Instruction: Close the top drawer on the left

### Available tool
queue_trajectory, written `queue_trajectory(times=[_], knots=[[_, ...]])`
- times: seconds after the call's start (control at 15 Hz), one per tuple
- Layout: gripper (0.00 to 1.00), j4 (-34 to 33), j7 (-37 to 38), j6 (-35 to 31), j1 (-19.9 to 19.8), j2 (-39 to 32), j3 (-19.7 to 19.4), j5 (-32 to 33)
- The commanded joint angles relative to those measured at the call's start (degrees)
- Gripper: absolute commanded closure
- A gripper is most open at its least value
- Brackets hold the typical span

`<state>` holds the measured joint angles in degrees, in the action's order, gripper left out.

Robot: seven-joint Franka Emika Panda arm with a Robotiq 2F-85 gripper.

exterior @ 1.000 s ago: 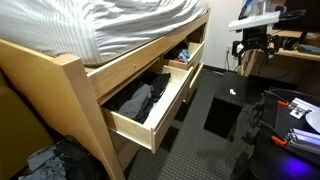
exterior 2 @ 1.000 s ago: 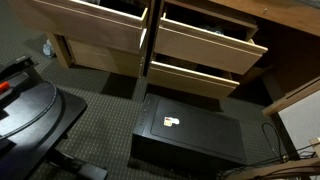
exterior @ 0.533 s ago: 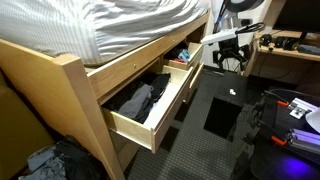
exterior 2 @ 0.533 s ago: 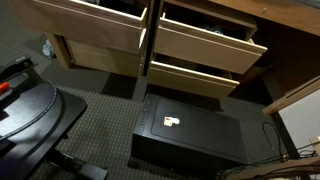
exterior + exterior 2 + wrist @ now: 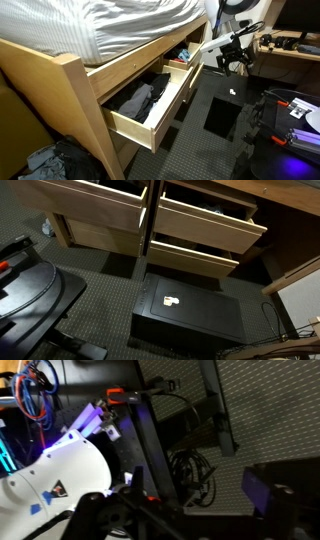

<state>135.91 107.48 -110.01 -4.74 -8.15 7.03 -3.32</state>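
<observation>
An exterior view catches the claw [image 5: 238, 62], grip open, beyond the open top drawer [image 5: 168, 112] holding dark clothes.

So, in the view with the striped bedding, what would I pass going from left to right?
Crumpled clothes on the floor → the top drawer, open with dark clothes inside → the robot's hand → the desk at the far right.

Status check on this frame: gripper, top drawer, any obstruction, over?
Gripper aloft, off the drawer, jaws open. Top drawer pulled out, dark clothes inside. Nothing seen against its front panel.
</observation>
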Motion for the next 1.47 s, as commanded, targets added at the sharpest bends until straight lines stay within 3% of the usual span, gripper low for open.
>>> queue_trajectory(times=[0.0,0.33,0.4,0.6,1.2,1.4], knots=[[0.00,-2.45,9.52,6.21,6.28,-1.54,-1.18,-3.16],[0.00,-2.49,20.21,6.01,9.73,-1.12,-1.63,-6.36],[0.00,-1.12,16.95,4.55,9.84,-0.14,-1.56,-5.08],[0.00,-1.15,19.04,4.60,10.02,-0.14,-1.67,-5.74],[0.00,-6.08,24.34,31.80,8.85,-7.44,-6.24,-6.26],[0.00,-4.43,23.24,29.30,9.40,-6.34,-6.66,-6.05]])
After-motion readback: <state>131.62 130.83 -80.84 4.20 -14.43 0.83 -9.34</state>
